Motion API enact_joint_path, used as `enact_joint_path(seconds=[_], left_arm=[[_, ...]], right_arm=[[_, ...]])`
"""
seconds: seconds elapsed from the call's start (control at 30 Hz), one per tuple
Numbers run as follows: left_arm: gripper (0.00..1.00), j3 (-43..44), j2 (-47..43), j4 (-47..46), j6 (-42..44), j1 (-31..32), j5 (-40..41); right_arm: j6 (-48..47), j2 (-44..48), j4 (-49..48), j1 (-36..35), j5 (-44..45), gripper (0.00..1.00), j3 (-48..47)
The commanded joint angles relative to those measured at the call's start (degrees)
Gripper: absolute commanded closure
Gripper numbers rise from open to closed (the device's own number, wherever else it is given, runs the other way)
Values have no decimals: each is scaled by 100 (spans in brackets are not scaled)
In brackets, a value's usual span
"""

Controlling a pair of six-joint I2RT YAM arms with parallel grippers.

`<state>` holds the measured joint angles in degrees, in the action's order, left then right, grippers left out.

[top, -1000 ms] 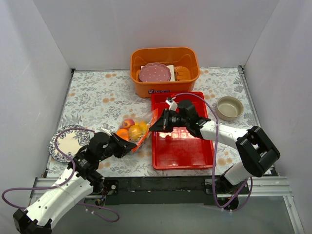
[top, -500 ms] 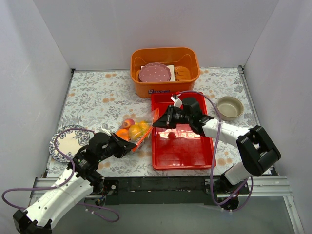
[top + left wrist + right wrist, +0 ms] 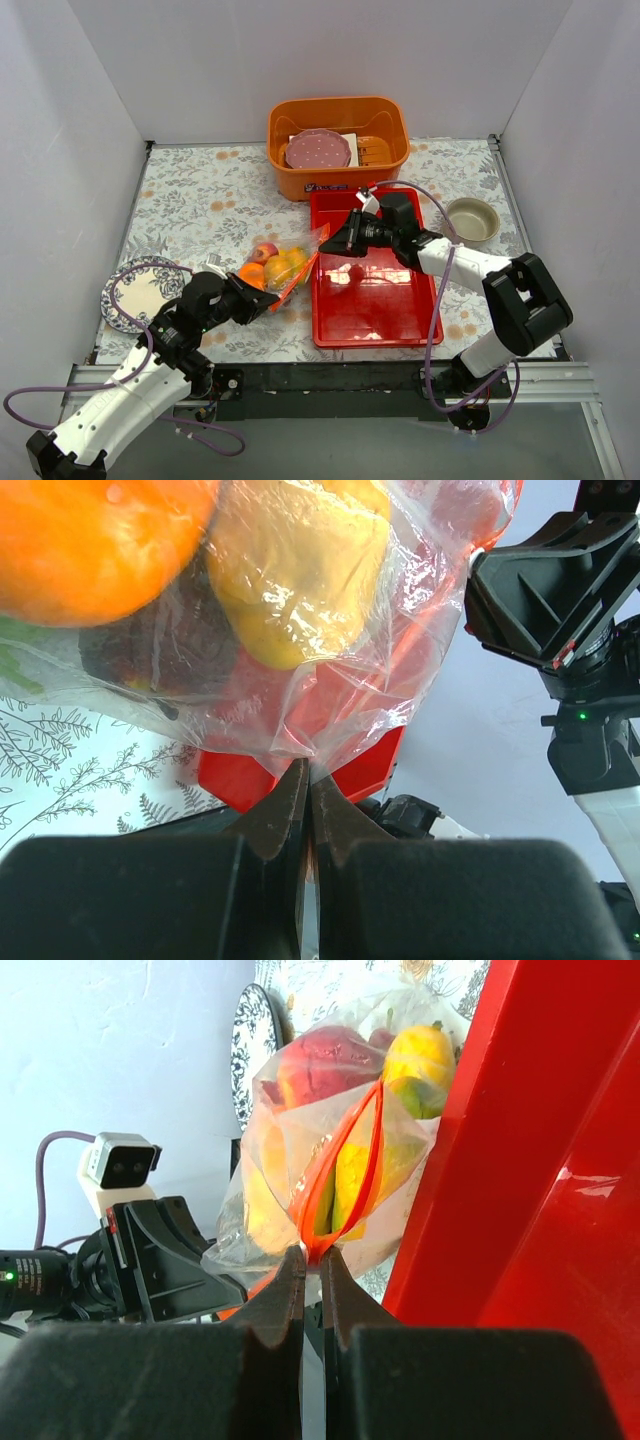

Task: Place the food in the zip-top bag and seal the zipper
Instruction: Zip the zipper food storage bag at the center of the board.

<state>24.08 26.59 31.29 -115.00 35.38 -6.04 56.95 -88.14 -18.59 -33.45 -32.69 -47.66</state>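
Note:
The zip-top bag (image 3: 278, 268) lies between the patterned plate and the red tray, stretched between both grippers. It holds the food (image 3: 272, 264): an orange (image 3: 90, 540), a yellow mango (image 3: 295, 570), a dark piece and a red piece (image 3: 325, 1060). My left gripper (image 3: 268, 302) is shut on the near end of the bag's zipper. My right gripper (image 3: 328, 245) is shut on one end of the zipper (image 3: 350, 1160), over the tray's left rim. The orange-red strips stand apart in a loop, so the mouth gapes.
The red tray (image 3: 385, 300) lies right of the bag, under my right arm. An orange basin (image 3: 338, 175) with a pink plate (image 3: 318, 150) stands behind it. A beige bowl (image 3: 472, 220) is at the right, a patterned plate (image 3: 140, 290) at the left.
My right gripper has moved right and back with the zipper end, drawing the bag's mouth toward the tray. The left gripper has kept its hold in place.

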Motion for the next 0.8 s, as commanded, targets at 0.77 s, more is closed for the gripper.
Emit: enact_joint_path(seconds=[0.77], left_arm=[[100,563,-664,1485,-506,4,314]], right_arm=[[-88,-819,-927,831,-291,94,-674]])
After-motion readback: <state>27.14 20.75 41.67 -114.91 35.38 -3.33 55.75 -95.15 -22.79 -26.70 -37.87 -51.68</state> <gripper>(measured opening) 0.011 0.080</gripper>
